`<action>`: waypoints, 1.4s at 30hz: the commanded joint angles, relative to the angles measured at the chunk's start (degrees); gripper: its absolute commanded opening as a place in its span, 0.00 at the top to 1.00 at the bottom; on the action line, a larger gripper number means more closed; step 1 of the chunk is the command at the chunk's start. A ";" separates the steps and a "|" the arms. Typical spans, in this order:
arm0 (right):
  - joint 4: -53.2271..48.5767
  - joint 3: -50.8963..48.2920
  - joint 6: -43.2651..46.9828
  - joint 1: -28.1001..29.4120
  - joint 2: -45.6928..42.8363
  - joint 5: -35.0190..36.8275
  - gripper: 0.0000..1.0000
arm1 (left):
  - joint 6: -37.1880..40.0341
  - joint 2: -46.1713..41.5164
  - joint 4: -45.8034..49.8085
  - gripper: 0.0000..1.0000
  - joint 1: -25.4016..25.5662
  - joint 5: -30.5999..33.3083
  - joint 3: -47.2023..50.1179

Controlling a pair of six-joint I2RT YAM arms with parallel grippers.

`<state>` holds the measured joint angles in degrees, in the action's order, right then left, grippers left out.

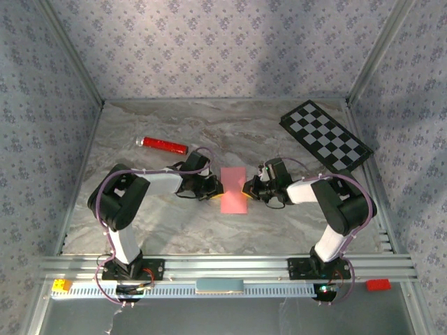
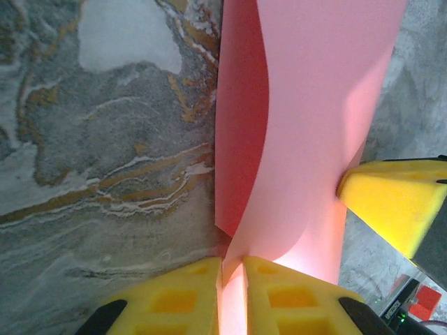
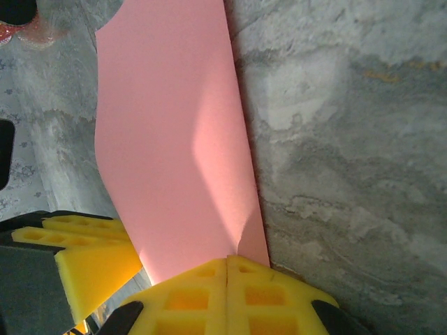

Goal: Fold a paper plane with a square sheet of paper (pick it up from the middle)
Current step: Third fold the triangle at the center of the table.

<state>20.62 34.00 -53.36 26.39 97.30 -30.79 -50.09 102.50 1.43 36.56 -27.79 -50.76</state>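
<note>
The square sheet of paper (image 1: 234,190) is pink and shows as a narrow upright rectangle at the table's middle, between my two grippers. In the left wrist view its upper layer (image 2: 314,105) curls up over a darker lower layer. That raised edge runs into my left gripper (image 2: 233,259), whose yellow jaws are still part open around it. My right gripper (image 3: 228,258) holds the opposite edge of the paper (image 3: 167,125), jaws pressed together. Seen from above, the left gripper (image 1: 214,187) and right gripper (image 1: 250,188) face each other across the sheet.
A red cylinder (image 1: 162,144) lies at the back left of the marble table. A black-and-white checkerboard (image 1: 325,135) lies at the back right. Patterned walls close in the table on three sides, and a metal rail (image 1: 223,266) runs along the near edge.
</note>
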 commanded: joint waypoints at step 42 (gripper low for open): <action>-6.42 -0.34 1.04 0.37 0.92 3.59 0.94 | -0.98 -1.16 -0.60 0.70 -0.88 0.98 1.94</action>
<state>20.32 34.11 -53.34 26.39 97.23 -30.65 -51.96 102.48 -2.68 35.75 -28.08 -49.60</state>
